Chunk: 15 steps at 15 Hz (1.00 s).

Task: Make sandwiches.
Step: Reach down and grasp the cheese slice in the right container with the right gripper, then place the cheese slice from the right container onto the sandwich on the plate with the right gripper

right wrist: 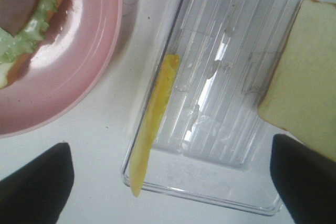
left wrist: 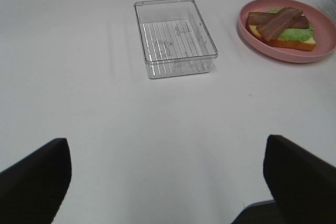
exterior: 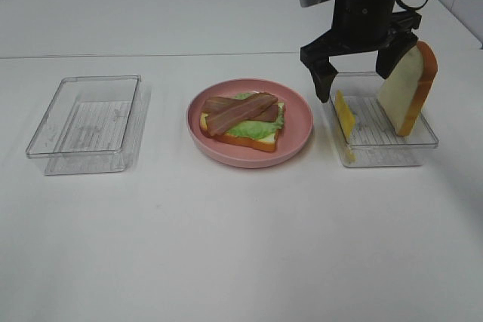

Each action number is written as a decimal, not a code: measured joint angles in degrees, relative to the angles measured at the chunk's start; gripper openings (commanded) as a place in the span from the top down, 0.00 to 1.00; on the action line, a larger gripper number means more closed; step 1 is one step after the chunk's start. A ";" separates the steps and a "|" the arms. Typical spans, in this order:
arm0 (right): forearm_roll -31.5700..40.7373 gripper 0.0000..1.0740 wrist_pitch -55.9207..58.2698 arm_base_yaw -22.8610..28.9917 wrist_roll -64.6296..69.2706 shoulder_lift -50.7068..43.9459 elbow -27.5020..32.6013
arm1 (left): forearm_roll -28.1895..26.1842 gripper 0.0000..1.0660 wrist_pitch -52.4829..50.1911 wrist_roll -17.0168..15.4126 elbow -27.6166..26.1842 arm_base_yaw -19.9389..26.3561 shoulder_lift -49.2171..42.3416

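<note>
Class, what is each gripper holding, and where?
Nothing. The right gripper hangs open above the clear plastic tray with yellow cheese and a white bread slice; the left gripper is open, empty.

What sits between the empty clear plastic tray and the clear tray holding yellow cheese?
The round pink plate carrying the bacon-topped open sandwich, shown in the exterior high view.
</note>
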 measured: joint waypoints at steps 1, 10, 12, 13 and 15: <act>0.23 0.08 -1.32 0.00 0.00 0.00 1.95 | 0.00 0.15 0.00 0.00 0.00 0.00 0.00; 2.86 0.88 -6.82 0.00 0.17 1.49 8.19 | 0.00 0.15 0.00 0.00 0.00 0.00 0.00; 2.86 1.00 -6.93 0.00 0.40 1.49 8.19 | 0.00 0.15 0.00 0.00 0.00 0.00 0.00; 2.86 1.00 -6.93 0.00 0.46 1.49 8.19 | 0.00 0.15 0.00 0.00 0.00 0.00 0.00; 2.86 1.00 -7.16 0.00 0.40 0.74 8.19 | 0.00 0.15 0.00 0.00 0.00 0.00 0.00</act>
